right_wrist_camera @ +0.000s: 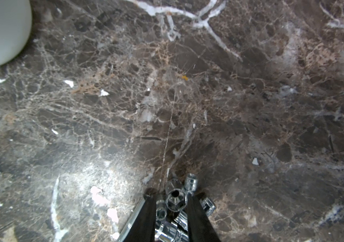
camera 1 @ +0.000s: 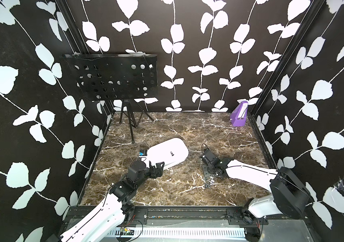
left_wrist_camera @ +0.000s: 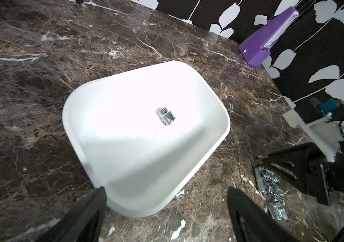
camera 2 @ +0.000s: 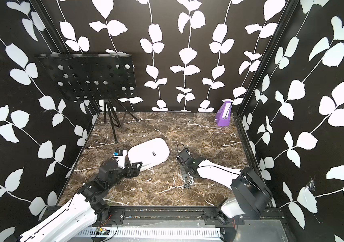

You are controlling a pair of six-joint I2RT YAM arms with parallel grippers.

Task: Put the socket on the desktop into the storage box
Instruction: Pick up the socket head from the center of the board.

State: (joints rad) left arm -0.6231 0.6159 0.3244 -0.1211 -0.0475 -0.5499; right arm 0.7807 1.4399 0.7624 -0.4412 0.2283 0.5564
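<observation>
Right fingers: drawn in narrow, one on each side of a socket at the top of the pile. I cannot tell whether I am pinching it or only bracketing it.
That socket: its open hex mouth faces my wrist camera. I judge its long axis is tipped up off the bench, propped on the others rather than lying flat.
Left fingers: spread wide and holding nothing, with one tip right at the near rim of the box.
Pile: a heap of loose sockets on the bench, right of the middle and nearer the front edge than the back. They lie at mixed angles, most on their sides.
Storage box: around the middle of the bench, left of the pile and apart from it, set askew to the bench edges.
Done: one socket in the box already lies on its side near the middle of the floor. I cannot tell which rim its ends aim at.
Left to do: everything in the pile, including the one between my right fingers. I judge the job barely begun.
</observation>
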